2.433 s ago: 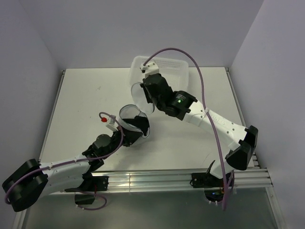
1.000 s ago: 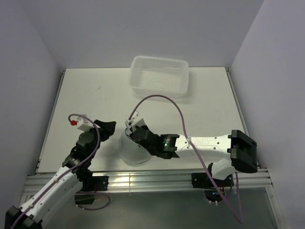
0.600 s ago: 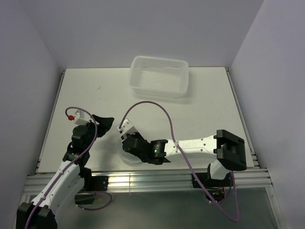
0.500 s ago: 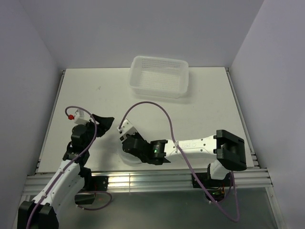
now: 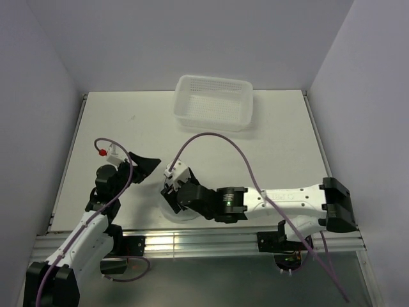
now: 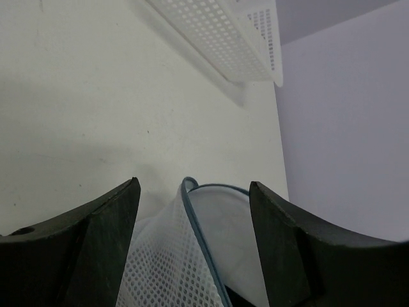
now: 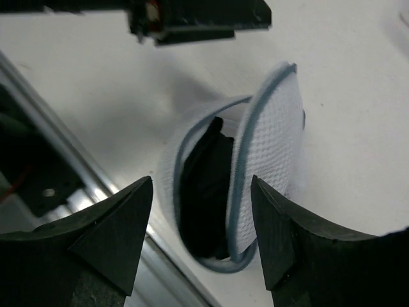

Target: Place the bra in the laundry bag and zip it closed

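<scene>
My right claw (image 7: 201, 182) hangs released, jaws spread wide with nothing between them, just above the laundry bag (image 7: 271, 137), so its camera looks straight into the gap. My left claw (image 6: 193, 184) is also released, jaws apart and grasping nothing. It sits to the left of the bag and points across it. The edge of the mesh shows low between its fingers, touching neither as far as I can tell. The bag lies on the bench (image 5: 128, 121) near the front edge, between my two arms. I judge that suits a job where one claw steadies the mesh while the other pulls the zip. Its two domed halves stand ajar like a clam, and the dark zipper rim (image 7: 239, 160) is unjoined along the part I can see. The bra (image 7: 203, 185) is inside, a black bundle tucked into the lower half, and none of it seems to spill over the rim. So I take the putting-in as done and the zipping as what remains, though I cannot make out the zip pull from here. The white basket (image 5: 214, 81) at the back of the bench, well apart from the bag, holds nothing that I can see.
</scene>
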Controlling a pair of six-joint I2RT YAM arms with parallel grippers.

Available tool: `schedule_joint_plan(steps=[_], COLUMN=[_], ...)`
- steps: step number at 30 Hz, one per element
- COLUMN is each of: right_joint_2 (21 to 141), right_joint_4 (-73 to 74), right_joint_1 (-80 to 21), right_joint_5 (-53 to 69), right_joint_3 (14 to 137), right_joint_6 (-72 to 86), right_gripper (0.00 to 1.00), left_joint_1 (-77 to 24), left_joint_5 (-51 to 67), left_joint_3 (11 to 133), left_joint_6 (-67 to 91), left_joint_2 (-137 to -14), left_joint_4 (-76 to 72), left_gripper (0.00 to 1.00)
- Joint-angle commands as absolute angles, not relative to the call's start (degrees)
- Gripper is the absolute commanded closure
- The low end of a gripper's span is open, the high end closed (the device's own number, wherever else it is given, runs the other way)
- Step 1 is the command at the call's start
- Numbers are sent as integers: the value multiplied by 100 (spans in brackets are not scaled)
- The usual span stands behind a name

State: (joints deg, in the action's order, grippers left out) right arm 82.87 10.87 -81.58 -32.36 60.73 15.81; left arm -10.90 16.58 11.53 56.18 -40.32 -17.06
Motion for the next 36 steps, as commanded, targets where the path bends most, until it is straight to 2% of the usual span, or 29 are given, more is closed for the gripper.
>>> schedule_joint_plan(steps=[1, 5, 7, 12, 19, 22, 25, 26, 28, 29, 31, 32, 33, 35, 36], right_joint_2=[7726, 7646, 7708, 7612, 7629, 7480, 7610, 7664, 7769, 7796, 7831, 7848, 7840, 7779, 7744], right_joint_4=[1186, 1336, 1467, 1547, 1608, 1381, 1353, 1380, 1292, 1275, 1161, 1143, 1108, 941, 853], right_joint_1=[-8139, -7998, -7928, -7796, -7242, -7155, -7023, -7005, -6874, -6812, -6707, -6663, -6619, -6557, -6557], right_joint_5=[-2506, -2181, -2004, -2224, -2135, -1952, -1783, -1862, -1802, -1758, -1714, -1731, -1740, -1906, -1977], right_joint_3=[6117, 6038, 5977, 5652, 5519, 5441, 5519, 5563, 5669, 5704, 5792, 5827, 5888, 5880, 5923], right_joint_6=[1854, 1978, 2056, 2381, 2312, 2224, 2110, 1988, 1846, 1785, 1653, 1583, 1539, 1372, 1284], right_gripper=[30, 25, 25, 22, 16, 16, 16, 21, 26, 41, 55, 77, 88, 100, 100], left_joint_1=[-1072, -1072, -1125, -1432, -1617, -1652, -1670, -1670, -1687, -1696, -1740, -1758, -1810, -1950, -1986], left_joint_5=[2232, 2433, 2627, 2751, 2725, 2619, 2619, 2619, 2663, 2654, 2619, 2602, 2549, 2313, 2216], left_joint_3=[1511, 1643, 1775, 2013, 1934, 1890, 1863, 1855, 1846, 1854, 1872, 1898, 1907, 1942, 1977], left_joint_6=[5528, 5528, 5581, 5581, 5669, 5608, 5616, 5634, 5651, 5686, 5695, 5695, 5713, 5730, 5748], left_joint_2=[-4271, -4701, -5096, -5642, -5722, -5634, -5642, -5660, -5686, -5704, -5713, -5739, -5748, -5783, -5801], left_joint_4=[-2013, -2021, -2284, -2487, -2637, -2558, -2584, -2601, -2663, -2698, -2725, -2725, -2742, -2830, -2900], left_gripper=[25, 20, 21, 17, 21, 30, 49, 59, 67, 81, 88, 96, 100, 100, 100])
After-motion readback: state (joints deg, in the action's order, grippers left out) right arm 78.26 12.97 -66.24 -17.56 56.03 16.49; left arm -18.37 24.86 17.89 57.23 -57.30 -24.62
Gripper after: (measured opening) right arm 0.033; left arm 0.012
